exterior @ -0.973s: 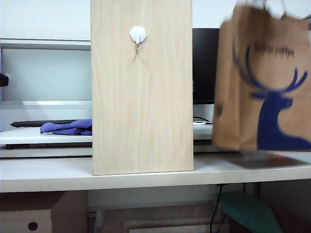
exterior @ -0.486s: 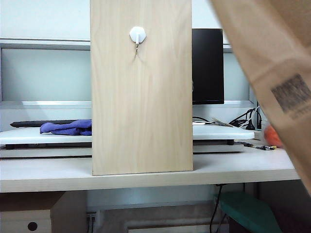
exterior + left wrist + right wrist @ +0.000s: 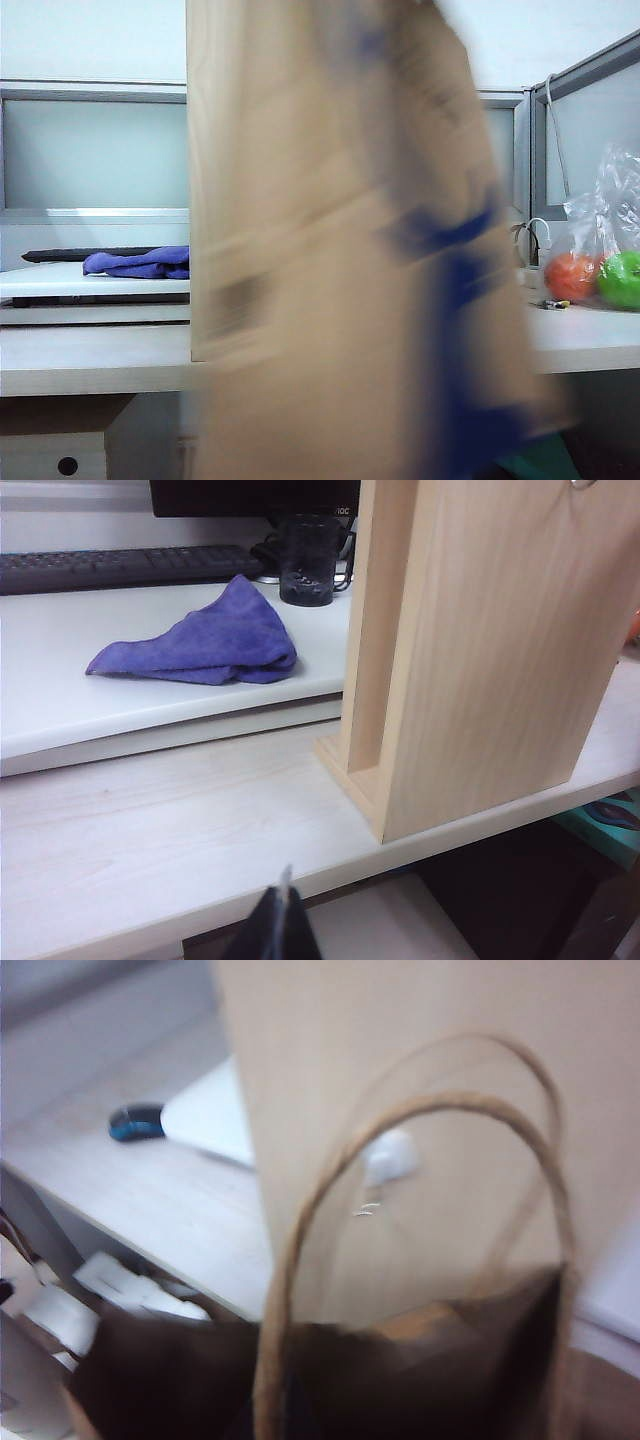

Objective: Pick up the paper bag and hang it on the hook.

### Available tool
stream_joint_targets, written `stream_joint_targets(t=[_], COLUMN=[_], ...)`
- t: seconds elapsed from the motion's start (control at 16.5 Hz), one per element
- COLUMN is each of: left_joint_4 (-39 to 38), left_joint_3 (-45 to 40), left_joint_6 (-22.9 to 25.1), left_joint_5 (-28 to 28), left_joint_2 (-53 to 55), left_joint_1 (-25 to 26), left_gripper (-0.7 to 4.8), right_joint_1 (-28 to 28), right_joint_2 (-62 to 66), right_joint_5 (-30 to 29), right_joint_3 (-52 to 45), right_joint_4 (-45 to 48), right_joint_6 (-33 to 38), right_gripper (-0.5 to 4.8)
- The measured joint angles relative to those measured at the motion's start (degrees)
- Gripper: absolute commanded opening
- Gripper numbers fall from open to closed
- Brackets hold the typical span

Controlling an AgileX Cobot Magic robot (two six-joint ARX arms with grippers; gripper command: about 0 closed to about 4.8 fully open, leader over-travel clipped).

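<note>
The right gripper is not itself visible in any view, but its jaws are pressed together, and the right wrist view shows the twisted handle loops of the paper bag (image 3: 330, 1380) rising toward the camera, so the bag is judged to hang from that closed grip. Past the loops stands the light-wood board (image 3: 430, 1090), with the white hook (image 3: 390, 1157) blurred on its face, framed inside the arch of the nearer handle but apart from it. The left gripper (image 3: 280, 925) shows only as dark fingertips drawn close together with nothing between them, low over the table edge (image 3: 150, 830), away from the bag; a purple cloth (image 3: 205, 640) lies on the raised shelf beyond.

In the exterior view the paper bag (image 3: 360, 280) is a tall brown smear with blue streaks, in the air in front of the board (image 3: 200, 150), hiding nearly all of it and the hook. A clear bag of fruit (image 3: 600, 260) sits on the table at the right.

Progress: the bag is picked up and carried to the board; lining a handle up and dropping it over the prong is left.

A second earlier the bag hung at the far right with the deer logo readable and the hook in plain sight; half a second ago it filled only the right corner. Now it has swept across the middle, uncovering the fruit
</note>
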Motion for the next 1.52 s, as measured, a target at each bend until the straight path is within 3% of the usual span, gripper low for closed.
stream_joint_targets(t=[0.18,0.49,0.85,1.52], left_joint_4=[0.0,-0.02,-0.02,0.0], left_joint_3=[0.0,0.0,0.0,0.0], left_joint_6=[0.0,0.0,0.0,0.02], left_joint_5=[0.09,0.09,0.07,0.07], left_joint_2=[0.0,0.0,0.0,0.0], left_joint_1=[0.0,0.0,0.0,0.02], left_gripper=[-0.05,-0.05,-0.06,-0.05], right_joint_1=[3.02,2.16,-0.68,-2.01], right_joint_2=[9.31,18.47,22.49,25.44], right_joint_5=[5.25,6.99,10.45,6.97], right_joint_3=[-0.02,-0.02,-0.02,0.07], right_joint_4=[6.93,16.5,19.91,21.24], right_joint_6=[3.08,4.09,4.24,6.43], right_gripper=[-0.03,-0.03,-0.03,-0.02])
